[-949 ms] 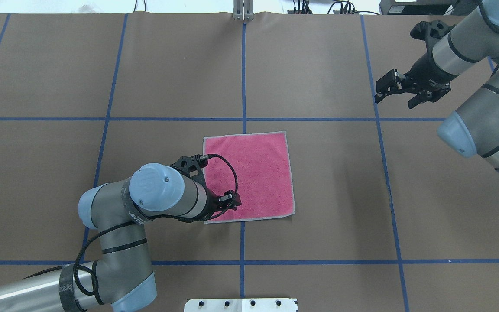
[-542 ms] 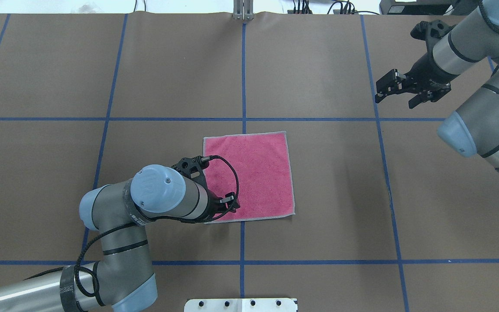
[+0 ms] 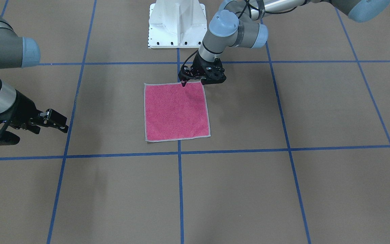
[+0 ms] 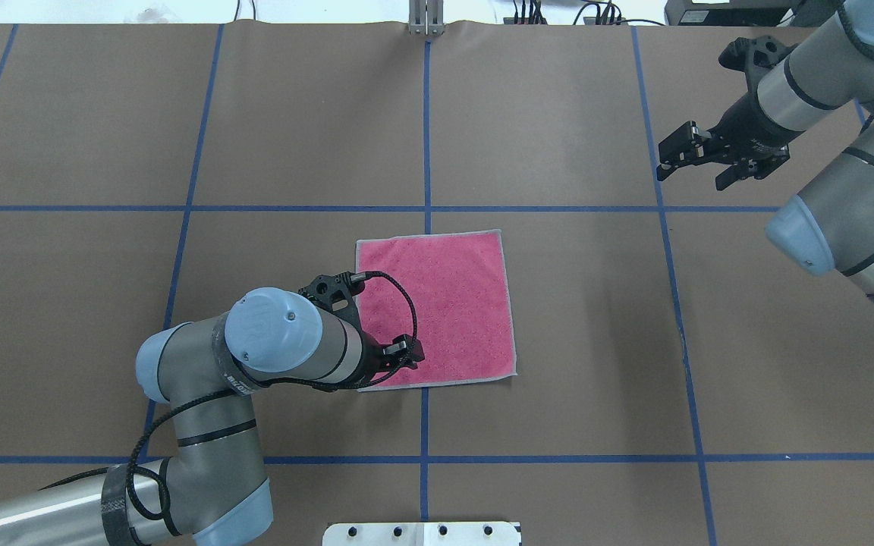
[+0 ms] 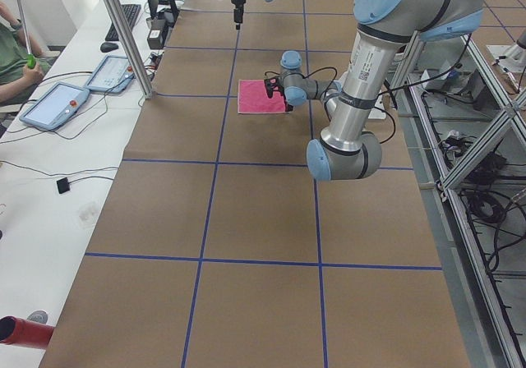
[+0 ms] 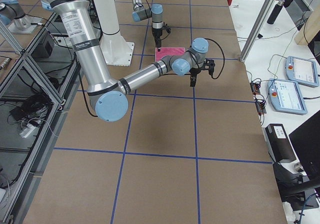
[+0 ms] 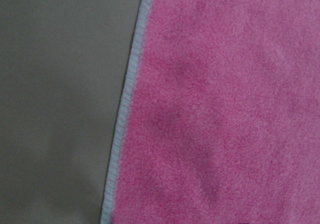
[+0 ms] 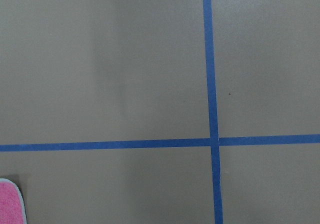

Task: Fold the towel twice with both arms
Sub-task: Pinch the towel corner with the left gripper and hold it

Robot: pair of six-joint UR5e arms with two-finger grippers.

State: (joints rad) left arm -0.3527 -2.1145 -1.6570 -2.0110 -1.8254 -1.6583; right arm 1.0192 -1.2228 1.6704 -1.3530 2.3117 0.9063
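The towel lies flat and unfolded, pink face up, with a light grey edge, near the table's middle. My left gripper hangs low over the towel's corner nearest the robot's base on my left side. Its jaws look open, with one fingertip on the towel's edge. In the overhead view the left wrist covers that corner. The left wrist view shows the pink pile and its stitched edge from very close. My right gripper is open and empty, high over bare table at the far right.
The table is covered in brown paper with blue tape grid lines. The white pedestal base stands at the robot's edge. The right wrist view shows a tape crossing and a towel corner. An operator's desk with tablets flanks the table.
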